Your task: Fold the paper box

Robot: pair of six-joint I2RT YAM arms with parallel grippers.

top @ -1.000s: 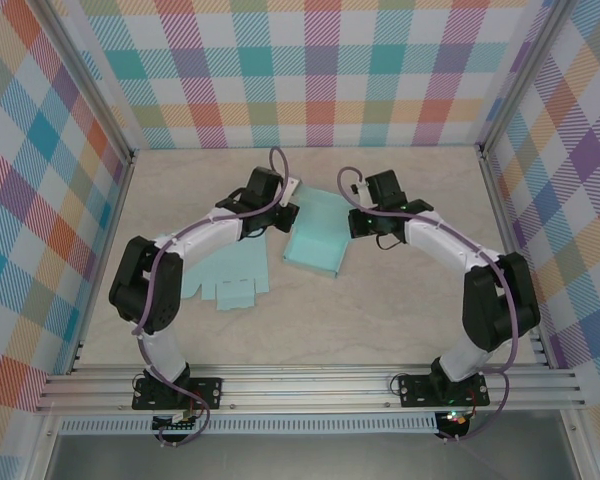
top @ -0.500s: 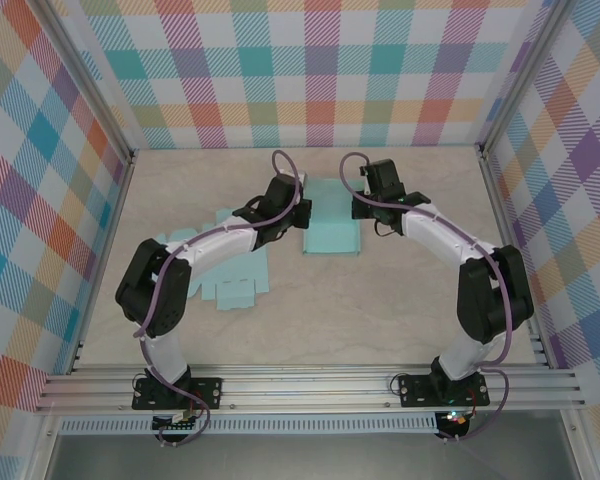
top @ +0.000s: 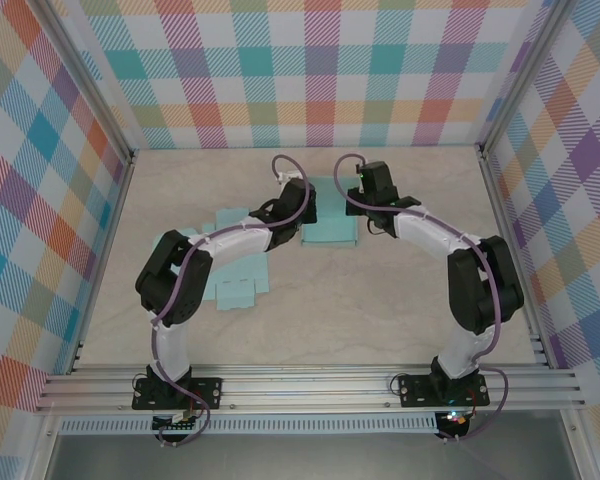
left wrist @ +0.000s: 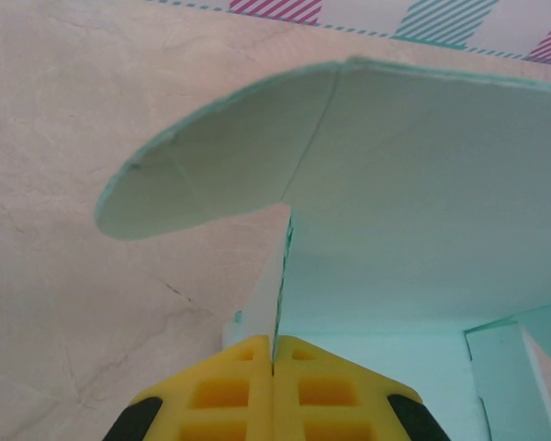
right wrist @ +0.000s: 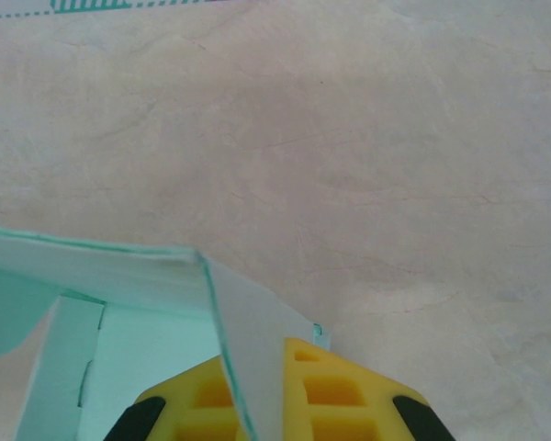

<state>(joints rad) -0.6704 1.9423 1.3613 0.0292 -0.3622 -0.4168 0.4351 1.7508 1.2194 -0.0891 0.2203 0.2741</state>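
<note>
From above, the half-formed pale teal paper box (top: 330, 226) sits at the far middle of the beige marbled surface (top: 400, 300). The left gripper (top: 301, 206) is at its left wall and the right gripper (top: 360, 203) at its right wall. A flat teal cut-out sheet (top: 242, 283) lies apart on the near left, partly under the left arm. In the left wrist view, the left gripper (left wrist: 273, 356) has its yellow jaws clenched on a thin upright wall of the box (left wrist: 422, 211). A rounded flap (left wrist: 193, 184) curls outward above the grip. In the right wrist view, the right gripper (right wrist: 255, 395) likewise has its jaws pinched on the opposite wall of the box (right wrist: 248, 317), whose top edge bows slightly. The step in hand looks like squaring up the side walls. It should go best if both arms move together and evenly, bending each wall along its scored crease rather than pulling outward. The paper is thin, so uneven pulling would probably buckle it or skid the light box across the surface.
</note>
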